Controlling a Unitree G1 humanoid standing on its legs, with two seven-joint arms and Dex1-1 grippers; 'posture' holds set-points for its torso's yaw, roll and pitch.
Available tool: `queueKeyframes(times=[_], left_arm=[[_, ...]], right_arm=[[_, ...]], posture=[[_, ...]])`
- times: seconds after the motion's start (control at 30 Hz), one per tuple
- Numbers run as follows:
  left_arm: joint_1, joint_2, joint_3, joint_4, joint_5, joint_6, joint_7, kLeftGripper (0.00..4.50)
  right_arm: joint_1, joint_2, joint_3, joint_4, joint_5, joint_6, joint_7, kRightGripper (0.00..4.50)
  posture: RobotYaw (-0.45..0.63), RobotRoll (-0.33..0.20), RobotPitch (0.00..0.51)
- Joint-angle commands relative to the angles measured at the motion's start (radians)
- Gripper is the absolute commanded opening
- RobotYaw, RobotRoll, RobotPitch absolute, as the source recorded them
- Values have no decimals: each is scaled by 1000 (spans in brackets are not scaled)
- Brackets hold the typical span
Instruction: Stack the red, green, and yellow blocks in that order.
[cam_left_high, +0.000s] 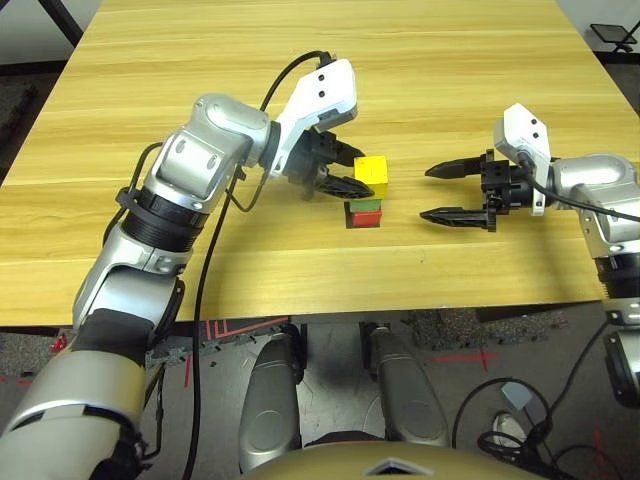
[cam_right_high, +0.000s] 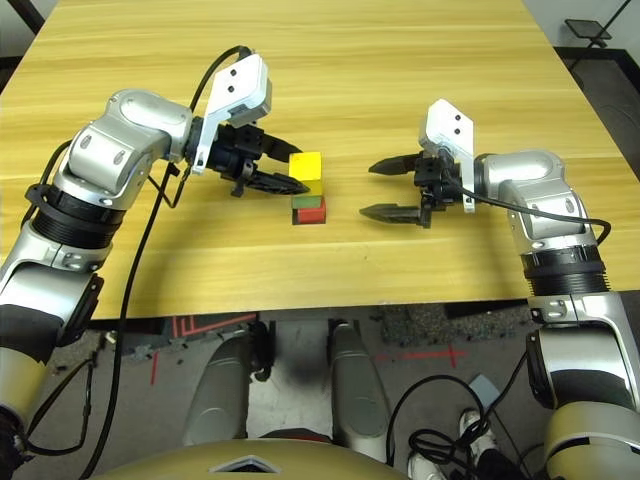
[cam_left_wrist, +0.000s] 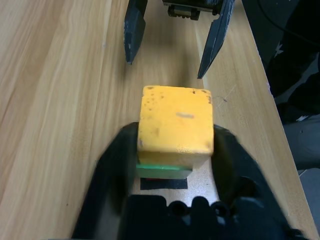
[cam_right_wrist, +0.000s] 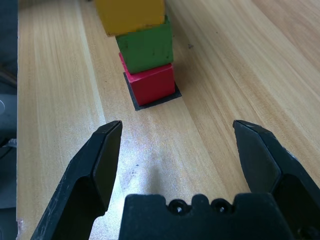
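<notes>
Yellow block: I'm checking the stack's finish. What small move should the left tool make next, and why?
Probably draw the left tool straight back. The yellow block already sits on the green block over the red block, and the fingers flank it with gaps, so nothing is left to place.

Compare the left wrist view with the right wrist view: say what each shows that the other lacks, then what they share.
Left wrist view alone: the left gripper around the yellow block, and the right gripper open across the table.

Right wrist view alone: the right gripper's fingers from behind, spread wide, and the full side faces of the green block and red block.

Shared: the three-block stack, yellow on top, on the black square patch.
</notes>
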Motion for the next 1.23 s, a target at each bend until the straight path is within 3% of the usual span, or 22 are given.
queueKeyframes(times=[0.03, 0.07, 0.17, 0.37, 0.47, 0.53, 0.7, 0.83, 1.07, 1.23], left_arm=[[1, -12, -2, 10, 3, 20, 8, 4130], [-4, -14, 6, 8, -4, 30, 7, 4454], [-17, -8, 61, -18, -59, 96, 4, 4485], [11, 113, 248, -138, -282, 352, -39, 4485], [31, 139, 399, -160, -386, 516, 56, 4485], [57, 127, 490, -138, -373, 513, 177, 4485], [257, 107, 599, -64, -174, 174, 471, 4485], [390, -24, 700, 7, -89, -133, 705, 4485], [543, -109, 682, 88, 20, -497, 841, 4485], [628, -151, 696, 89, 43, -613, 933, 4485]], right_arm=[[12, -9, -4, -22, 11, 6, 0, 4500], [12, -9, -5, -22, 11, 6, -1, 4500], [7, -12, -10, -13, 13, 1, 2, 4500], [-20, -42, -71, 23, 76, 35, 33, 4500], [-39, -63, -133, 55, 112, 94, -12, 4500], [-52, -69, -186, 116, 106, 91, -91, 4500], [-7, -40, -330, 307, 42, -39, -410, 4500], [44, -9, -436, 424, 35, -172, -611, 4500], [102, 13, -507, 541, 38, -352, -754, 4500], [126, 11, -534, 606, 41, -420, -807, 4500]], posture=[[48, 43, 262], [47, 43, 261], [45, 41, 262], [48, 32, 256], [52, 21, 253], [55, 12, 252], [54, -7, 250], [37, -23, 254], [-2, -43, 271], [-6, -38, 272]])
